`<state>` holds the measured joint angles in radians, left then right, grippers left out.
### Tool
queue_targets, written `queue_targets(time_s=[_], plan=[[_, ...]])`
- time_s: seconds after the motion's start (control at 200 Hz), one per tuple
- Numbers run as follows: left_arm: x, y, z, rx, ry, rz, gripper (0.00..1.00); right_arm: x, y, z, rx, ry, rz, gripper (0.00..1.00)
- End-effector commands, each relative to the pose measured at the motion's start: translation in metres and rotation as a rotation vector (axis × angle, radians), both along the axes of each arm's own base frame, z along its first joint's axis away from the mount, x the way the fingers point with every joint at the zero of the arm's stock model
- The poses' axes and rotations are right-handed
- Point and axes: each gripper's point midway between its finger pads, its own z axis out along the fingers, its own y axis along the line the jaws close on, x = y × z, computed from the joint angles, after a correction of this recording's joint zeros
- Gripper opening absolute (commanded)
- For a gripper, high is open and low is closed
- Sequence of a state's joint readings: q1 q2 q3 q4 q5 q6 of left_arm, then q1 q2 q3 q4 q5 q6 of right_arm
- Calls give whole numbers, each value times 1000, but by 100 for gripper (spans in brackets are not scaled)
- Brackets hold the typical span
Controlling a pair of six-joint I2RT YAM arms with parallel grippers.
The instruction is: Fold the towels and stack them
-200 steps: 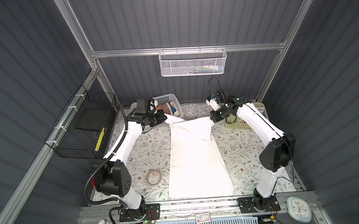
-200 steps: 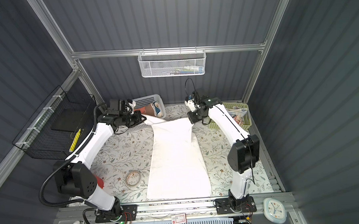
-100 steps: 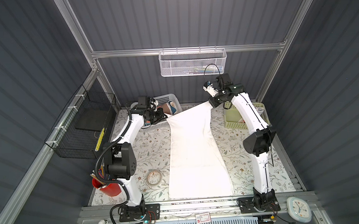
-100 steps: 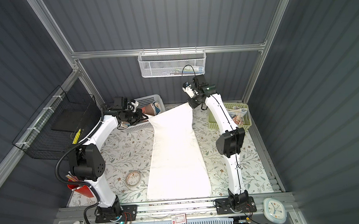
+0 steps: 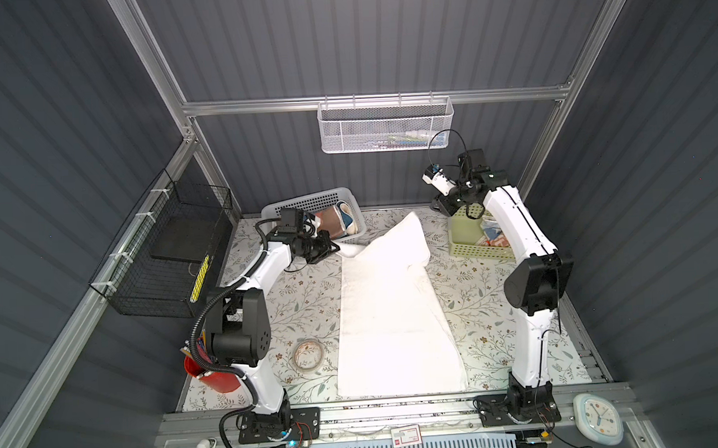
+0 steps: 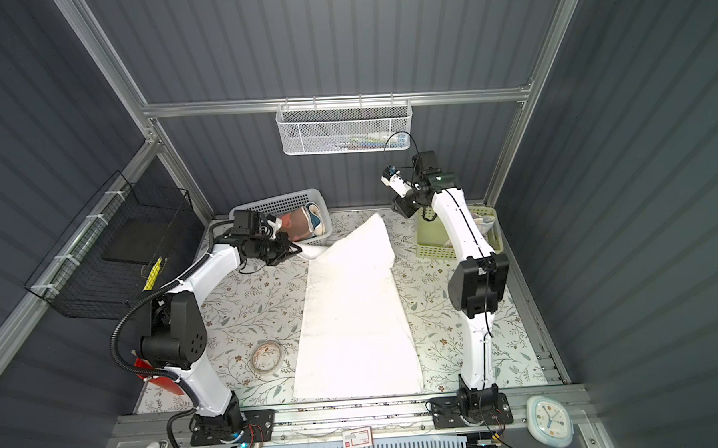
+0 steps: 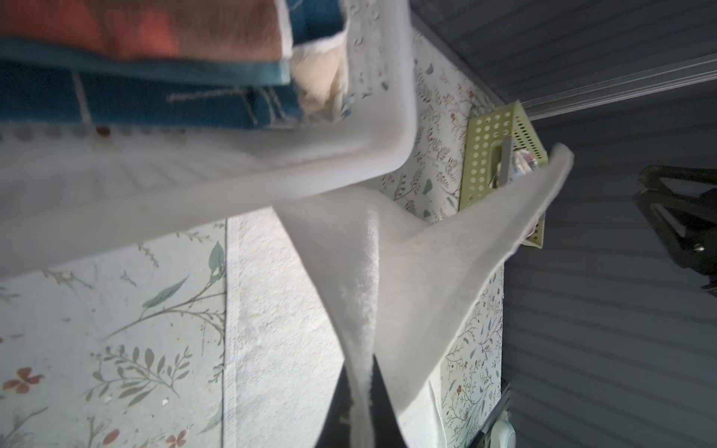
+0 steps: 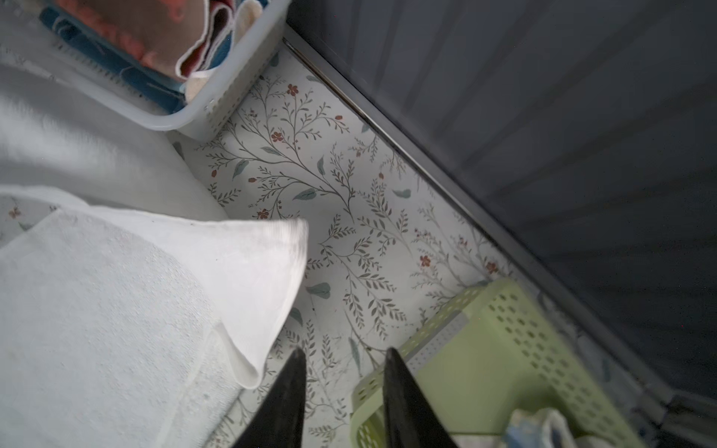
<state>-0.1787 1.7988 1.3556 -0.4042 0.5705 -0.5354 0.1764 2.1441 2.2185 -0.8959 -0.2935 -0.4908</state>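
A long plain white towel [image 5: 394,315] [image 6: 353,317] lies down the middle of the table, its far end lifted and slumped over itself. My left gripper [image 5: 335,246] [image 7: 361,407] is shut on the towel's far left corner, beside the white basket [image 5: 306,202]. That basket holds a coral-brown towel [image 7: 155,31] on a blue towel [image 7: 155,101]. My right gripper [image 5: 439,207] [image 8: 343,355] stands open and empty, raised above the green basket [image 5: 475,245]. The towel's free far right corner [image 8: 271,252] droops just beside the right gripper, apart from it.
The green basket [image 8: 485,349] at the back right holds crumpled cloth. A tape roll [image 5: 308,355] lies left of the towel and a red cup [image 5: 214,377] stands by the left arm's base. A black wire basket [image 5: 163,258] hangs on the left wall.
My right gripper has opened and let go of the towel's far right corner, which has dropped away from it. The left gripper keeps its grip and has moved down.
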Motion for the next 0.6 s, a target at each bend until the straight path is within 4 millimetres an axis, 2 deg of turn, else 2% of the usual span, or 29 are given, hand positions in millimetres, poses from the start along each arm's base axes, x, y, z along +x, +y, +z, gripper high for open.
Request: queue_targets(time_s=[0.0,0.09,0.2,0.325,0.365,0.375,0.39,0.485,0.595], plan=[[-3,-10,-16,-44,33,20,0,4,8,-14,57,43,-137,51],[2,-16,-24,-34,42,27,0,-9,17,-23,97,144,-225,56],[12,-19,-19,-23,27,45,0,-35,15,-34,112,235,-363,56],[19,-21,-13,-13,15,38,0,-82,17,-58,83,244,-471,57],[18,-20,-18,-1,29,34,0,-98,21,-69,61,247,-482,57],[24,-21,-9,-7,7,33,0,-102,22,-72,54,248,-484,57],[26,-21,-5,-4,-1,33,0,-107,26,-74,51,249,-481,56],[33,-21,-1,11,-12,27,0,-141,54,-111,49,327,-426,53],[39,-23,2,12,-18,17,0,-156,72,-146,31,419,-411,52]])
